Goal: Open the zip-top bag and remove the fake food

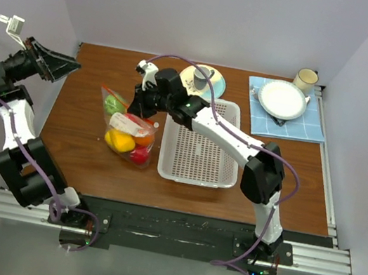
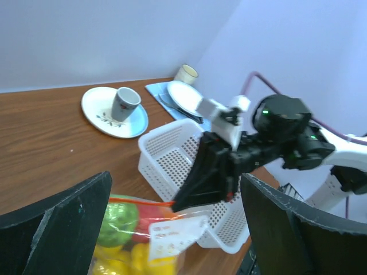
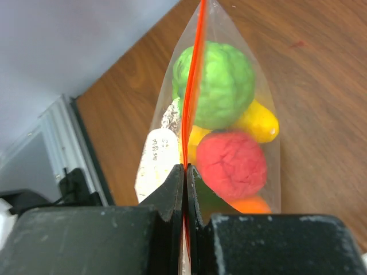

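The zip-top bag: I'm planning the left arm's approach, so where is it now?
In the top view the zip-top bag sits left of centre on the table, just left of the white basket, its zip edge pinched by the right gripper.

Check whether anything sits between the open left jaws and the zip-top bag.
Nothing visible does. The left gripper hangs open, raised off to the left of the zip-top bag, with open space between them. The right gripper is shut on the zip strip at the bag's far side, and the basket lies beyond that.

clear plastic zip-top bag (image 1: 127, 129), wood-grain table (image 1: 83, 141)
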Controlling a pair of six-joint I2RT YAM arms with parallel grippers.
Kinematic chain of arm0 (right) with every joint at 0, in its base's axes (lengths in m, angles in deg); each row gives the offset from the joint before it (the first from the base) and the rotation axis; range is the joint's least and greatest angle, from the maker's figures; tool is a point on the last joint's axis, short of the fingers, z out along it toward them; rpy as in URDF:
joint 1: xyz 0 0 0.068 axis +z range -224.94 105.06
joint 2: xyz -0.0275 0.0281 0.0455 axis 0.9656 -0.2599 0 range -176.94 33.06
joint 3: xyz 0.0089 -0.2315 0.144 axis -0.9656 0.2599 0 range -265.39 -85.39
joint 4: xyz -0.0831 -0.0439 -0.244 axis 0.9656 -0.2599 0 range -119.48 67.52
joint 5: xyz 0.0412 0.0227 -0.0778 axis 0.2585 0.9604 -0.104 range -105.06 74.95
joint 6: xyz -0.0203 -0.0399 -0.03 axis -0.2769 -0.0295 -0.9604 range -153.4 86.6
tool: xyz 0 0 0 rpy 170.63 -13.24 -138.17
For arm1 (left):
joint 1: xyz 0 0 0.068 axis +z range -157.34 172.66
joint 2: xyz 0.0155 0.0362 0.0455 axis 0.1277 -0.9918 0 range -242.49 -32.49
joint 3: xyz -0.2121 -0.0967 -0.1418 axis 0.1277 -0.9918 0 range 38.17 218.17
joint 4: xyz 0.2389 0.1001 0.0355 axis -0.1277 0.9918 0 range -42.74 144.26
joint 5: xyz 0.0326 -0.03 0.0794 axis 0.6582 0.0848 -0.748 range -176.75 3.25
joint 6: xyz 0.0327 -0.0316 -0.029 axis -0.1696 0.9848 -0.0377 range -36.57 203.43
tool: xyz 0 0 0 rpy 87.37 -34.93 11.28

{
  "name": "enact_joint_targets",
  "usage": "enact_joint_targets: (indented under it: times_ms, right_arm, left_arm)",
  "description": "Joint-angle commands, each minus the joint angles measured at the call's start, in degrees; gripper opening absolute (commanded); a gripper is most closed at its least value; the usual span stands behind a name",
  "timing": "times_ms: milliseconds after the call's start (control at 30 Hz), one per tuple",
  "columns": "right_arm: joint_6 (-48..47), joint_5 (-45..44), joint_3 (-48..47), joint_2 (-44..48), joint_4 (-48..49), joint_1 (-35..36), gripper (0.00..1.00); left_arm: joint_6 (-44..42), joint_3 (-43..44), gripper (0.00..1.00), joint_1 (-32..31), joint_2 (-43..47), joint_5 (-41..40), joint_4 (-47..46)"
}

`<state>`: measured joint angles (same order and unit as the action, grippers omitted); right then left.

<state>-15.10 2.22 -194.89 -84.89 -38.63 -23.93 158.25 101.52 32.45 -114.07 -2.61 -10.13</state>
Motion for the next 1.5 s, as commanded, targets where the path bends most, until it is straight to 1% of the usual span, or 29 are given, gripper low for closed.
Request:
enact_joint_targets:
  times_ms: [0,100,200,367,533,633,667,733,767,800,833,900,933,967,1000,1033,1067,1100,1133,1167,1200,1233,1267,1300,1333,1367,1400,1433,1467]
  right_arm:
    - [-2.66,1.26,-4.14,0.54,3.49,-0.38,0.0]
    - [-4.33,2.23,-10.02,-2.36,-0.19,0.06,0.0]
    - [-5.65,2.41,-12.49,-2.99,-1.26,0.32,0.0]
    - [-6.61,4.16,-13.9,-1.14,-0.73,0.5,0.0]
    - [-7.84,5.22,-17.51,-2.02,-3.45,0.94,0.0]
    - [-8.81,5.05,-16.81,-1.32,-4.16,0.85,0.0]
    - [-9.07,4.96,-16.2,-0.97,-4.16,0.94,0.0]
    - [-9.86,4.87,-14.0,0.52,-4.07,0.85,0.0]
    - [-10.13,4.7,-13.21,1.05,-4.07,0.94,0.0]
    - [-10.31,4.52,-11.55,1.67,-3.9,0.94,0.0]
    - [-10.92,3.82,-10.75,2.63,-3.98,0.94,0.0]
    - [-11.27,3.29,-8.47,3.34,-3.72,0.94,0.0]
    - [-11.27,3.2,-7.76,3.69,-3.55,0.85,0.0]
    - [-11.27,2.94,-7.14,4.3,-3.37,0.94,0.0]
    - [-10.84,3.11,-5.92,4.48,-2.67,0.94,0.0]
    - [-10.75,3.03,-5.39,4.66,-2.32,0.94,0.0]
    - [-10.4,3.11,-4.86,5.09,-1.88,0.94,0.0]
    - [-10.13,3.03,-3.98,5.19,-1.09,0.85,0.0]
    - [-9.87,3.02,-3.63,5.45,-0.65,0.94,0.0]
    - [-9.78,2.85,-3.1,5.71,-0.38,0.94,0.0]
    - [-9.78,2.76,-2.92,5.8,0.05,0.94,0.0]
    - [-9.52,2.76,-2.57,6.06,0.32,0.94,0.0]
    - [-9.6,2.67,-2.48,6.07,0.5,0.94,0.0]
    - [-9.43,2.93,-2.57,5.89,0.32,1.03,0.0]
    - [-9.17,3.28,-2.57,5.89,0.41,1.03,0.0]
    - [-8.99,3.72,-2.74,5.8,0.32,1.03,0.0]
    - [-8.55,4.34,-2.83,5.98,0.32,1.29,0.0]
    - [-8.46,4.52,-2.83,6.07,0.23,1.38,0.0]
    - [-8.37,4.43,-2.57,6.33,0.49,1.64,0.0]
  left_arm:
    - [18.6,-2.52,1.0,-3.3,1.42,13.6,-50.63]
    - [15.98,-6.2,1.0,-11.19,3.88,13.6,-50.54]
    - [14.39,-8.86,1.0,-15.69,3.63,13.6,-50.46]
    - [13.06,-8.87,1.0,-16.67,-1.03,13.68,-50.54]
    - [12.8,-7.02,1.0,-18.69,-4.29,13.68,-50.54]
    - [8.42,-8.42,1.0,-18.52,-3.59,13.68,-50.63]
    - [4.14,-8.77,1.0,-18.52,-3.41,13.68,-50.72]
    - [1.38,-6.59,1.0,-18.52,-5.15,13.68,-50.81]
    - [2.59,-1.44,1.0,-18.52,-6.99,13.68,-50.89]
    - [3.91,1.83,1.0,-18.52,-11.54,13.68,-50.9]
    - [5.23,8.74,1.0,-18.43,-14.02,13.68,-50.98]
    - [9.01,16.06,1.0,-18.17,-21.29,13.68,-50.98]
    - [10.33,25.24,1.0,-18.17,-24.04,13.68,-50.98]
    - [15.21,31.94,1.0,-18.17,-27.2,13.68,-50.98]
    - [19.44,40.71,1.0,-18.17,-35.84,13.68,-50.98]
    - [30.62,65.33,1.0,-18.17,-41.76,13.68,-50.9]
    - [33.69,82.2,1.0,-18.26,-48.86,13.77,-49.42]
    - [28.41,97.07,1.0,-19.39,-60.94,13.77,-40.79]
    - [23.14,97.4,1.0,-20.27,-60.8,13.77,-31.39]
    - [23.52,85.74,1.0,-21.32,-50.62,13.77,-37.39]
    - [20.91,72.57,1.0,-21.51,-44.69,13.77,-45.63]
    - [14.97,55.82,1.0,-21.6,-40.54,13.77,-48.23]
    - [15.87,54.26,1.0,-21.6,-39.89,13.95,-50.26]
    - [19.01,56.77,1.0,-21.34,-42.58,13.95,-50.45]
    - [26.09,69.06,1.0,-21.07,-45.91,13.95,-50.37]
    - [29.2,78.32,1.0,-20.03,-54.48,13.86,-50.28]
    - [28.8,86.85,1.0,-19.84,-57.69,13.77,-40.45]
    - [19.92,91.12,1.0,-19.84,-58.68,13.51,-32.0]
    - [16.79,86.55,1.0,-19.75,-54.6,13.16,-29.39]
